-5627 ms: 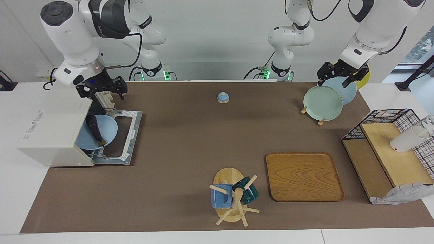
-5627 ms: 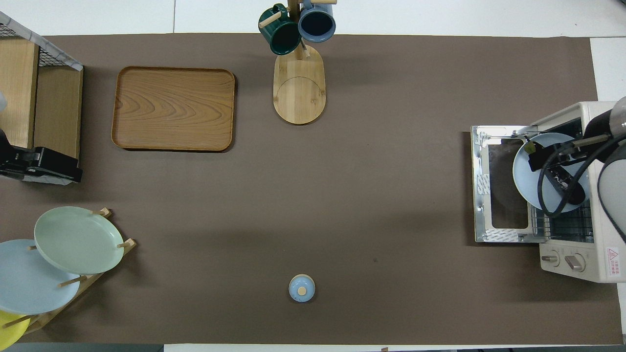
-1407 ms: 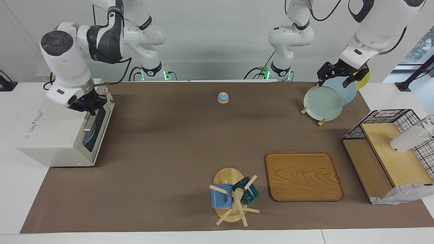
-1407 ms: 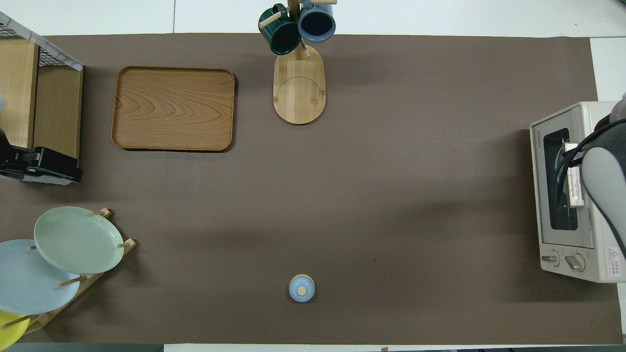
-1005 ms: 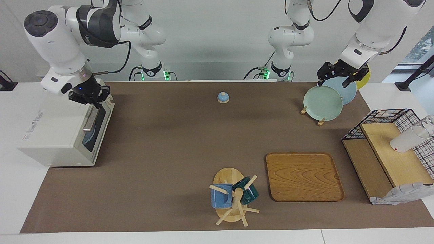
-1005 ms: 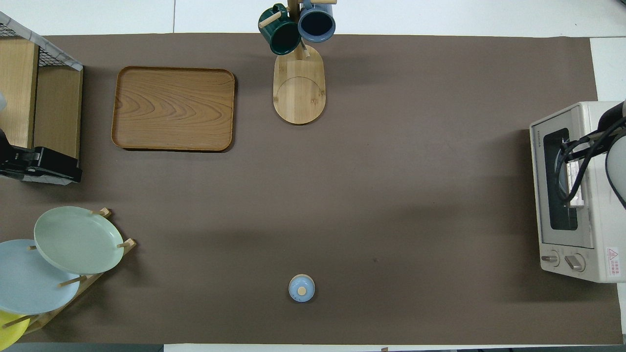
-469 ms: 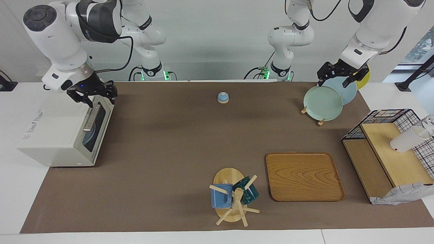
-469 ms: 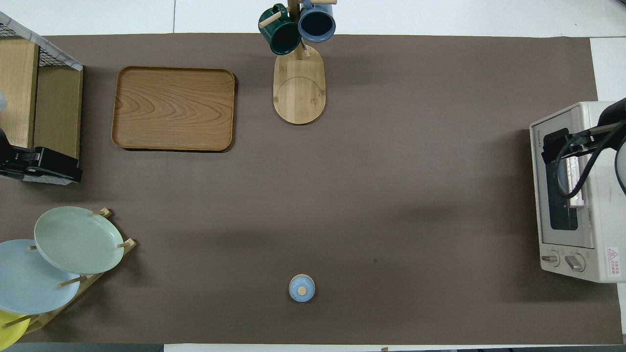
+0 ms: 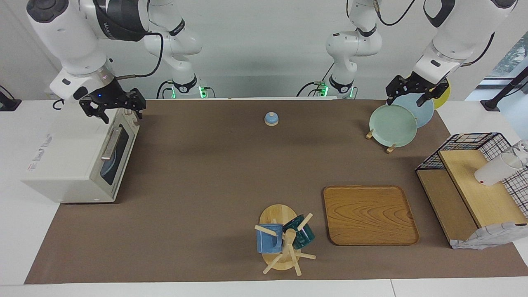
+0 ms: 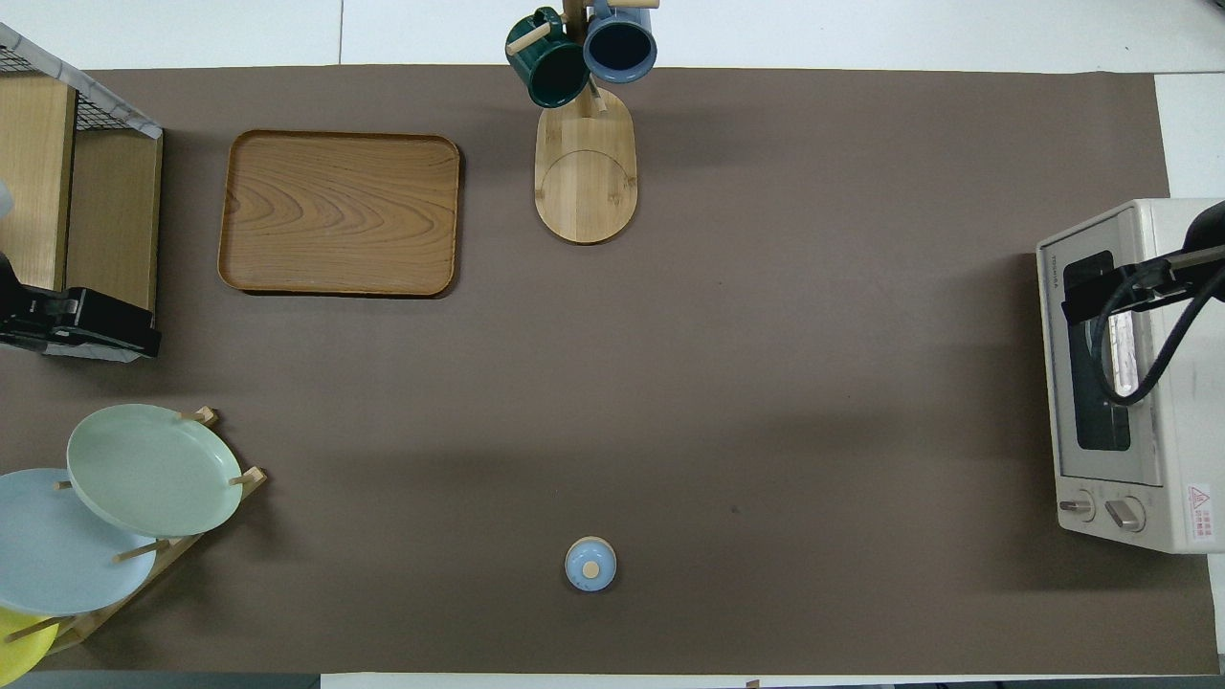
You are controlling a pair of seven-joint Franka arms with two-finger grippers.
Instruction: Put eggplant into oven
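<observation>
Surface: brown mat (image 9: 214,173) covers a white table (image 9: 16,231), with a pale wall at the robots' end.
Right gripper: right gripper (image 9: 112,110) hangs just above the top edge of the oven's door, its fingers spread apart and holding nothing; in the overhead view (image 10: 1101,292) it shows over the glass.
Left gripper: left gripper (image 9: 416,91) waits over the plate rack at the left arm's end, fingers apart and empty.
Plates: a green plate (image 9: 392,125), a blue plate (image 9: 425,112) and a yellow plate (image 10: 17,643) stand tilted in a wooden rack (image 10: 153,555).
Lid: a small blue lid with a wooden knob (image 9: 271,119) sits on the mat near the robots, about midway between the arms.
Oven: cream-white oven (image 9: 70,161) sits at the right arm's end, door shut, silver handle (image 9: 110,143) along the top of the dark glass, two knobs (image 10: 1101,510) at the end nearer the robots.
Eggplant: cannot be made out; through the glass only a patch of blue dish (image 9: 109,167) shows inside the oven.
Shelf: a wood and wire shelf (image 9: 474,185) at the left arm's end carries a white cup lying on its side (image 9: 497,169).
Tray: an empty wooden tray (image 9: 370,214) lies beside the shelf, farther from the robots than the plates.
Mug stand: a wooden stand (image 9: 280,243) farthest from the robots carries a blue mug (image 9: 268,238) and a dark green mug (image 9: 303,233).
</observation>
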